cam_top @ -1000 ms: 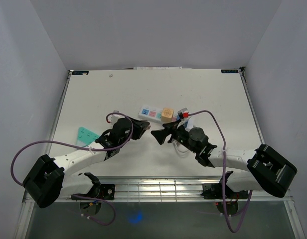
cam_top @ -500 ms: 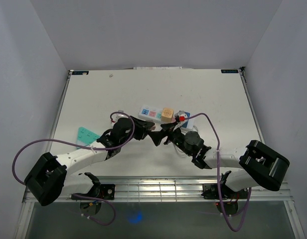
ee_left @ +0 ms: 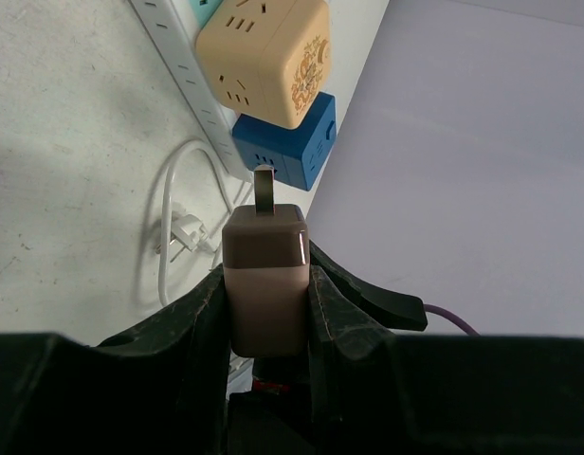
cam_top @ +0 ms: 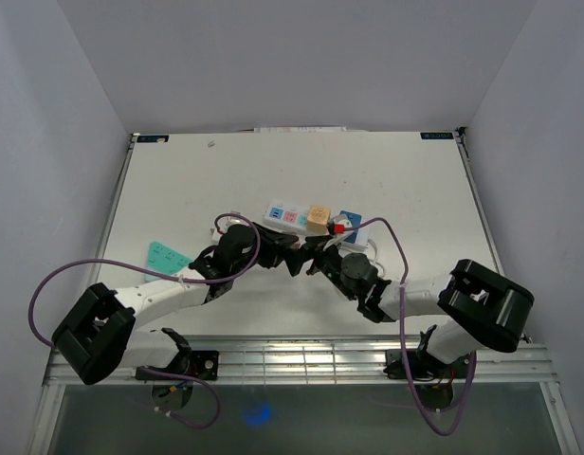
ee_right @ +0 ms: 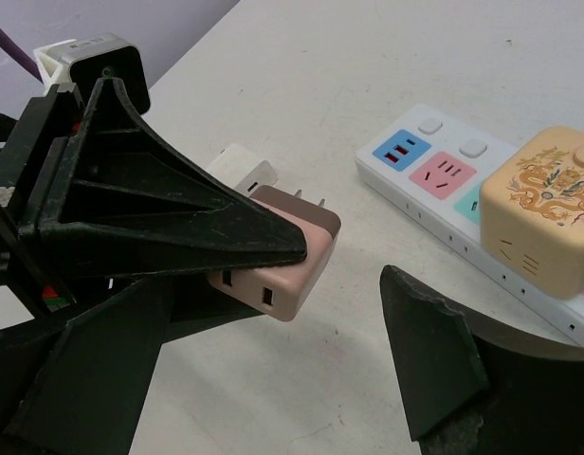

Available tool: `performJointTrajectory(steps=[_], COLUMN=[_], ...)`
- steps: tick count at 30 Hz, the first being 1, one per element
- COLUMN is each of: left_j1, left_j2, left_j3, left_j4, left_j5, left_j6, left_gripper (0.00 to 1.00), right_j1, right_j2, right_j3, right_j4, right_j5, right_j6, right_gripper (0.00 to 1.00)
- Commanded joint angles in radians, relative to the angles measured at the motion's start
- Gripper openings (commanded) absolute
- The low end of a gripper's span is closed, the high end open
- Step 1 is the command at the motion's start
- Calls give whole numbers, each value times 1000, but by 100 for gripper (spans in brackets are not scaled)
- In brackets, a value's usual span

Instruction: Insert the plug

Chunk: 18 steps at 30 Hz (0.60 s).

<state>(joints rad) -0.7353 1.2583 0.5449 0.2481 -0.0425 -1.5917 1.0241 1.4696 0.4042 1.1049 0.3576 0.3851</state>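
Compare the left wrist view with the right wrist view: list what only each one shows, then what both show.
Only the left wrist view shows the blue cube just beyond the plug's prongs. Only the right wrist view shows the strip's blue socket and pink socket, and the small ports on the plug's side. Both show the brown plug clamped in the left gripper, the tan cube and the white power strip.

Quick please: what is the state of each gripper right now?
Left gripper: closed, holding the brown plug.
Right gripper: open, holding nothing.
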Motion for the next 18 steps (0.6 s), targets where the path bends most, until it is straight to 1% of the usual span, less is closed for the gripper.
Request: performJointTrajectory(steps=[1, 4, 8, 9, 11, 13, 14, 15, 16, 18], left_j1=[-7, -16, -22, -22, -23, -24, -26, -26, -26, -27], left_j2=[-19, -10, 12, 15, 18, 21, 21, 21, 21, 20], left_j3=[-13, -13, -10, -11, -11, -13, -13, -14, -14, -13], left_j4=[34, 42, 59, 62, 63, 65, 66, 66, 66, 66], left_j5=[9, 10, 18, 21, 23, 24, 24, 24, 24, 24], left_j6=[-10, -11, -11, -10, -10, -11, -11, -14, -14, -13], left_gripper=[0, 0, 0, 0, 0, 0, 0, 0, 0, 0], right_j1=[8, 10, 11, 11, 13, 11, 13, 11, 11, 11], right_j2=[18, 40, 69, 72, 77, 74, 72, 72, 70, 69], right_j3=[35, 42, 65, 65, 65, 67, 68, 70, 70, 82], right_j4=[90, 104, 110, 111, 122, 119, 115, 112, 107, 81], right_j5=[70, 87, 83, 81, 80, 84, 86, 87, 89, 89], right_j6=[-18, -15, -17, -17, -17, -22, -23, -26, -25, -26], right_gripper=[92, 91, 78, 71, 70, 62, 57, 49, 44, 29])
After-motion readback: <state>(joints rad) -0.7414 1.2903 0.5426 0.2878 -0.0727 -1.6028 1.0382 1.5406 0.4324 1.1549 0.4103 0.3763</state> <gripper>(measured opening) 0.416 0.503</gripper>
